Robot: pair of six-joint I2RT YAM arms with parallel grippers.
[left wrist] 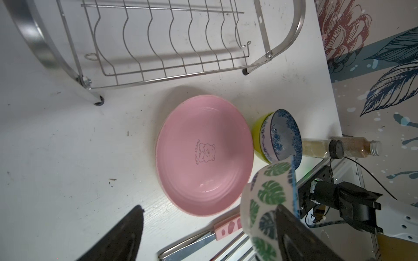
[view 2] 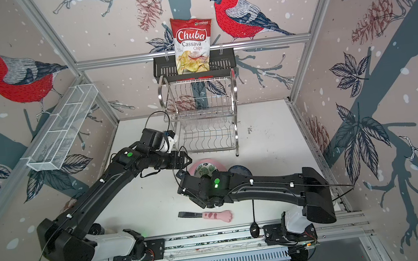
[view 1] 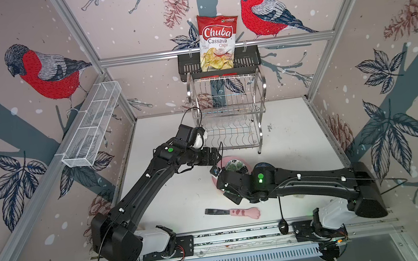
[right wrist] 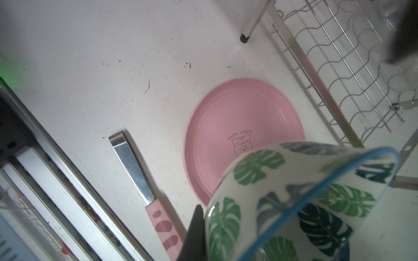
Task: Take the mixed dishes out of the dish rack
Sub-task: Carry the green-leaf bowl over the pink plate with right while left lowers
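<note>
Right gripper (right wrist: 203, 217) clamped on glossy green-leaf bowl (right wrist: 271, 192) rim, tilted over pink plate (left wrist: 203, 153). Left gripper (view 1: 212, 156) jaws spread, empty. Steel wire dish rack (left wrist: 38, 43) just behind plate. Pink-handled steel utensil (right wrist: 133, 162) flat beside it.

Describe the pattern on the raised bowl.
Bowl: green and blue leaves on cream, blue rim; right wrist view.

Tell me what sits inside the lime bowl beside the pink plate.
The blue-white bowl is nested inside the lime bowl, filling most of it. It covers the lime bowl's floor, so anything beneath it cannot be seen.
</note>
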